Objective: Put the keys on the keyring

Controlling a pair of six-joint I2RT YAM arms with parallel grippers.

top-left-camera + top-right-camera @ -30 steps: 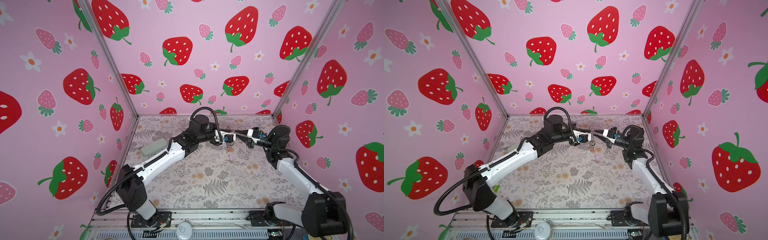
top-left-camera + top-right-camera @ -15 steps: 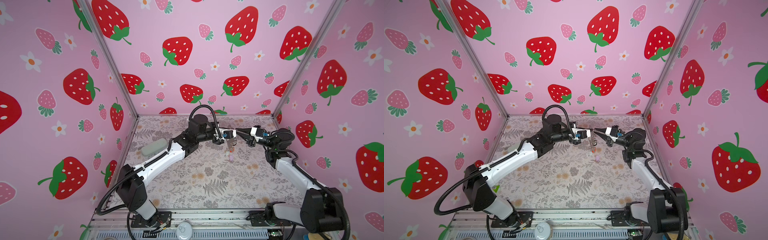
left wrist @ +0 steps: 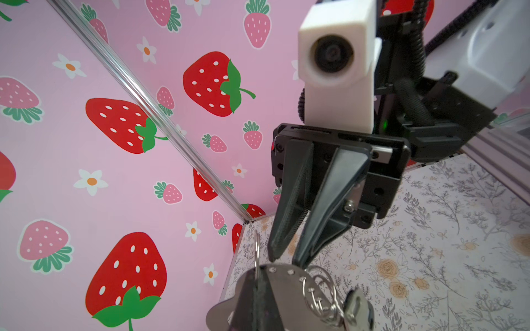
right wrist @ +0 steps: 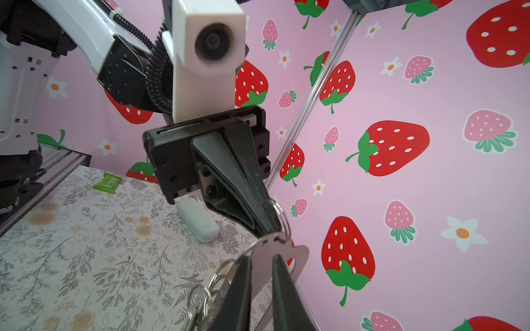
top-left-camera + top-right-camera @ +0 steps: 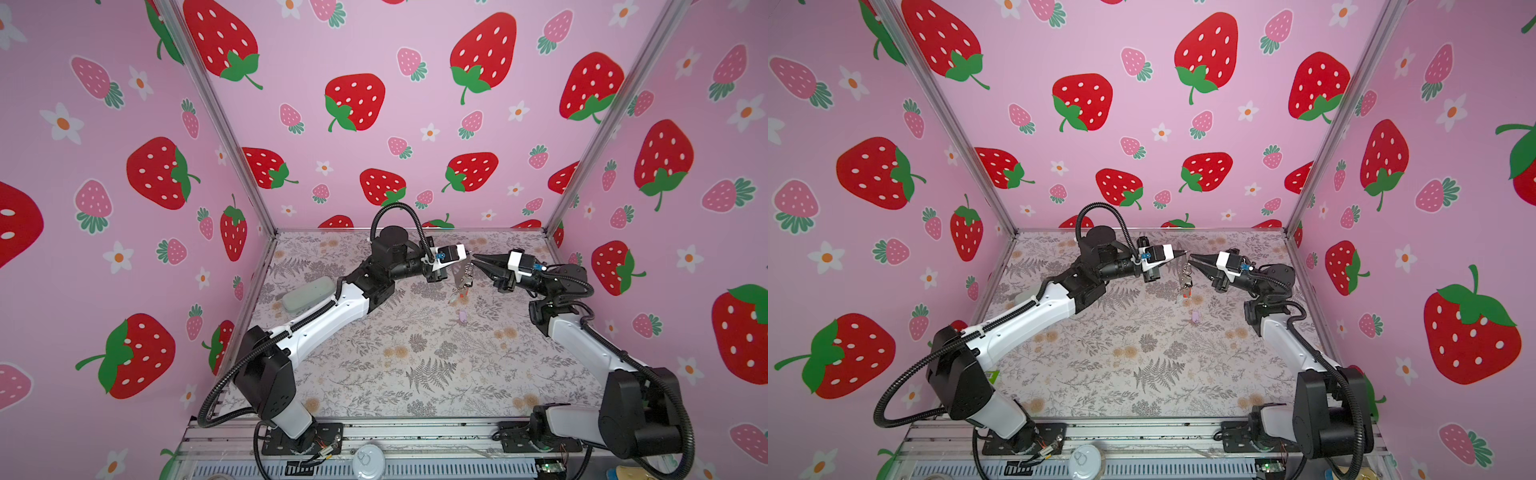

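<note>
Up they've come: both claws sit higher than a second ago. Keyring [image 4: 282, 252] hangs mid-air near the back wall, pinched in the tight-closed left gripper [image 4: 271, 229]. Keys [image 5: 464, 281] dangle beneath, tiny blurs in both top views. Right gripper [image 3: 286, 258], jaws a slit apart, holds nothing, tips at the ring's tag; contact unclear. Lilac key [image 5: 1195, 316] lies alone on the table [image 5: 415, 374], open floor in front. Case [image 5: 307, 294] lies on the table's left side.

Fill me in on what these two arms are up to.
They meet in mid-air. The left claw is shut on a silvery keyring with a flat metal tag, keys dangling below. The right claw, jaws slightly apart, sits at the tag's edge. One lilac-tagged key lies on the floral tabletop.
</note>
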